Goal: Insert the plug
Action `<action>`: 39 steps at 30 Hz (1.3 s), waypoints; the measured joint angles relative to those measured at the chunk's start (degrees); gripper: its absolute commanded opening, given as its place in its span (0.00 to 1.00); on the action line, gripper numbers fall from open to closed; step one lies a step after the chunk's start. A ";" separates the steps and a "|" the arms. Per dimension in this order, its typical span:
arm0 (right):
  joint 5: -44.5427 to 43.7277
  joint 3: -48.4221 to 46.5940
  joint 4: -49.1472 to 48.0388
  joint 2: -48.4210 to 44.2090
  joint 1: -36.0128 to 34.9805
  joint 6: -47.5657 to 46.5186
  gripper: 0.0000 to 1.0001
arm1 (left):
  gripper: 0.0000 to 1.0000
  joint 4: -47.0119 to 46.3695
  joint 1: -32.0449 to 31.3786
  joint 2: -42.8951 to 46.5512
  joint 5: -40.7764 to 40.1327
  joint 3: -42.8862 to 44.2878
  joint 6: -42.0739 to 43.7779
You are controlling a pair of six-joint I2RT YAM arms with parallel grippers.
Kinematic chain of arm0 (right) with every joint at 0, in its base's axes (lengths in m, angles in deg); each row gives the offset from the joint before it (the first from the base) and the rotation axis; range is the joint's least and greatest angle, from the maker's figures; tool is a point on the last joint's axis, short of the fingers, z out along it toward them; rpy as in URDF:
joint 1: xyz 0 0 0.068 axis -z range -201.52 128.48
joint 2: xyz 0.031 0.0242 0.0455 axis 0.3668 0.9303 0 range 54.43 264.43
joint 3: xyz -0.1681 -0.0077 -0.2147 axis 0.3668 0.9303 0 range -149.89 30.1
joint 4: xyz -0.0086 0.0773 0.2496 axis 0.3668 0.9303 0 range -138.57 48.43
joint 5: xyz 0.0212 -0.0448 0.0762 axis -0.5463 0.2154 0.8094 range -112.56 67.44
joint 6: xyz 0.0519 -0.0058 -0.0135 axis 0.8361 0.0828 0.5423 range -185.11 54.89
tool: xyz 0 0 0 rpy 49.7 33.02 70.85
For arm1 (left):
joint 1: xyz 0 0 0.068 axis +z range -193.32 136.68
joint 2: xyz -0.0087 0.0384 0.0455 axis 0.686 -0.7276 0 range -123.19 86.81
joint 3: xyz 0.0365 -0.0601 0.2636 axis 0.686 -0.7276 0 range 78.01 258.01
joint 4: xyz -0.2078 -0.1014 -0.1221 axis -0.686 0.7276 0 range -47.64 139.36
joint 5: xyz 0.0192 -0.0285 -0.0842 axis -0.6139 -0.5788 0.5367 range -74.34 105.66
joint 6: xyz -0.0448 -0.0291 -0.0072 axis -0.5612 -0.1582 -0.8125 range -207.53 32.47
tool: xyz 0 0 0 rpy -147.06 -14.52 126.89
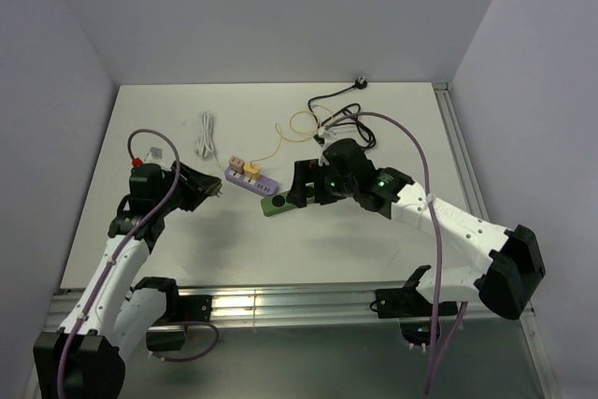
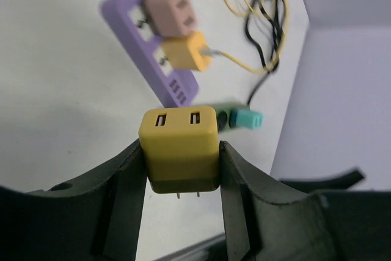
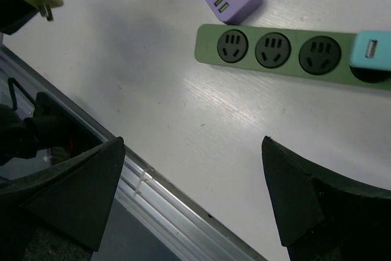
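Note:
A yellow two-port plug (image 2: 179,131) with two metal prongs pointing down is clamped between my left gripper's (image 2: 180,148) fingers, above the table. In the top view the left gripper (image 1: 213,190) hovers just left of the purple power strip (image 1: 252,178). That strip (image 2: 146,41) carries a pink adapter (image 2: 174,10) and a yellow adapter (image 2: 186,52). To its right lies a green power strip (image 3: 275,50) with three free sockets and a teal plug (image 3: 372,52) at its end. My right gripper (image 3: 192,142) hangs open and empty just short of the green strip (image 1: 274,205).
A coiled white cable (image 1: 204,135), a thin yellow cable (image 1: 290,133) and a black cable (image 1: 341,114) lie at the back of the table. A metal rail (image 1: 280,301) runs along the near edge. Walls close in the left, back and right sides.

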 measured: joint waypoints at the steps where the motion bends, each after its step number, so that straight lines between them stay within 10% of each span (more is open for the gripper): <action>1: 0.70 -1.36 0.00 1.49 0.00 -0.02 0.99 | 0.00 -1.20 -0.22 -0.04 2.34 0.04 1.07; 17: 20.65 -24.76 11.80 17.94 1.51 -0.39 0.95 | 0.00 2.82 -19.02 -2.91 11.21 13.27 19.58; 39: 34.56 -28.17 20.87 17.84 6.93 -0.20 0.87 | 0.00 11.30 -42.56 -4.02 -0.11 24.11 35.17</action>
